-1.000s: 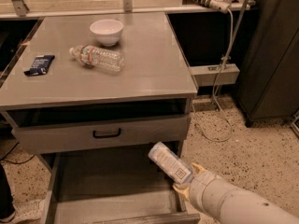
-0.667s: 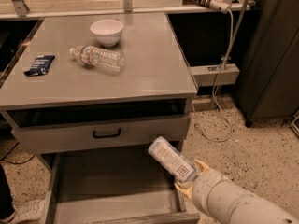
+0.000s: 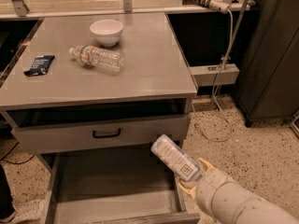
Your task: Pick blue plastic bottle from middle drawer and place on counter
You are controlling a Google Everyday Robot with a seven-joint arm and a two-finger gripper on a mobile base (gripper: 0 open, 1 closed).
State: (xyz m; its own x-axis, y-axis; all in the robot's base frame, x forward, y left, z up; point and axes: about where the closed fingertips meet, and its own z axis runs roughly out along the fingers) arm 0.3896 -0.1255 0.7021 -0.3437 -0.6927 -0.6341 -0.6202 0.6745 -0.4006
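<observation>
The blue plastic bottle [image 3: 174, 157] hangs tilted above the right side of the open middle drawer [image 3: 107, 190], its whitish label and a small square code mark facing the camera. My gripper [image 3: 198, 176] is shut on the bottle's lower end, with pale fingers [image 3: 204, 164] showing on either side and the white arm running off to the bottom right. The bottle is clear of the drawer floor and sits just below the grey drawer front. The counter [image 3: 140, 69] lies above and to the left.
On the counter stand a white bowl [image 3: 106, 31], a clear crinkled water bottle [image 3: 96, 58] lying on its side, and a dark packet [image 3: 39, 64]. A grey drawer front with a black handle [image 3: 106, 133] juts out above the open drawer. Cables [image 3: 224, 78] hang at right beside a dark cabinet [image 3: 271, 55].
The gripper has lifted the blue bottle slightly upward and a little to the right above the open drawer. Nothing on the counter has moved.
</observation>
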